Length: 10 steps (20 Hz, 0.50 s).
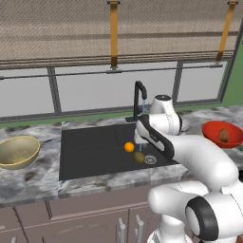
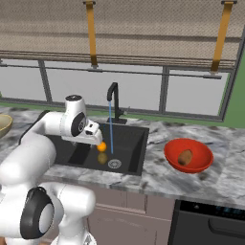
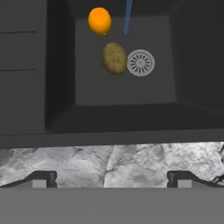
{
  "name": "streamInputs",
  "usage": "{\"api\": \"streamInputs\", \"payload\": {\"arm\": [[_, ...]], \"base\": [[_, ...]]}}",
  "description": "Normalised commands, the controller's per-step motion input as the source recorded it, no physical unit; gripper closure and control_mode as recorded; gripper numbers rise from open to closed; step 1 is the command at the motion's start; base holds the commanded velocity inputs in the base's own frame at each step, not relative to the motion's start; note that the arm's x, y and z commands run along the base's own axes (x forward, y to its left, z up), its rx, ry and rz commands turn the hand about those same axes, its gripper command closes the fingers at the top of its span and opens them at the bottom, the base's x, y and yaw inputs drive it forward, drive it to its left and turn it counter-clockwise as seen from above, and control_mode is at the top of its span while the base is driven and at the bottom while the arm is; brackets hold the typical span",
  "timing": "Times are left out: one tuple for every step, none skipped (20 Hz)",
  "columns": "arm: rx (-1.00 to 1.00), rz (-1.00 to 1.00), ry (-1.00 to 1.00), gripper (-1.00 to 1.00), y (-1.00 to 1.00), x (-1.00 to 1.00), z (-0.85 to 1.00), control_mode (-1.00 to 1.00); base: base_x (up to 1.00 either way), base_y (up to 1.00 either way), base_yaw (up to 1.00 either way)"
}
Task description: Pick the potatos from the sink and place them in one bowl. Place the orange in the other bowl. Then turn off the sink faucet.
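The black sink (image 1: 90,152) holds the bright orange (image 1: 128,146) and an olive-brown potato (image 1: 139,156) beside the round silver drain (image 1: 150,159). A reddish-brown potato (image 2: 185,157) lies in the red bowl (image 2: 203,158) on the counter to the right. The tan-yellow bowl (image 1: 16,151) stands empty on the left. Water runs from the black faucet (image 2: 113,98). My gripper (image 3: 111,179) is open and empty, above the sink's near rim. In the hand view the orange (image 3: 99,20) and potato (image 3: 114,57) lie ahead of it.
Grey marbled counter (image 1: 28,182) surrounds the sink. A windowed wall runs behind the faucet. A dark appliance top (image 2: 210,215) sits at the lower right. My own white arm crosses over the sink's right part.
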Motion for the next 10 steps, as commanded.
{"api": "streamInputs", "payload": {"arm": [[0.0, 0.06, 0.0, -1.0, 0.11, 0.28, -0.19, -1.0], [0.0, 0.04, 0.0, -1.0, 0.0, 0.29, -0.12, -1.0], [0.0, 0.03, 0.0, -1.0, 0.0, 0.31, -0.08, -1.0], [0.0, 0.02, 0.0, -1.0, 0.0, 0.32, -0.01, -1.0], [0.0, 0.01, 0.0, -1.0, 0.0, 0.34, 0.0, -1.0], [0.0, 0.01, 0.0, -1.0, 0.0, 0.36, -0.01, -1.0], [0.0, 0.01, 0.0, -1.0, 0.0, 0.36, -0.03, -1.0], [0.0, 0.01, 0.0, -1.0, 0.0, 0.36, -0.01, -1.0], [0.0, 0.01, 0.0, -1.0, 0.0, 0.34, -0.01, -1.0], [0.0, 0.01, 0.0, -1.0, 0.0, 0.31, -0.02, -1.0]], "base": [[0.0, 0.0, 0.0], [0.0, 0.0, 0.0], [0.0, 0.0, 0.0], [0.0, 0.0, 0.0], [0.0, 0.0, 0.0], [0.0, 0.0, 0.0], [0.0, 0.0, 0.0], [0.0, 0.0, 0.0], [0.0, 0.0, 0.0], [0.0, 0.0, 0.0]]}}
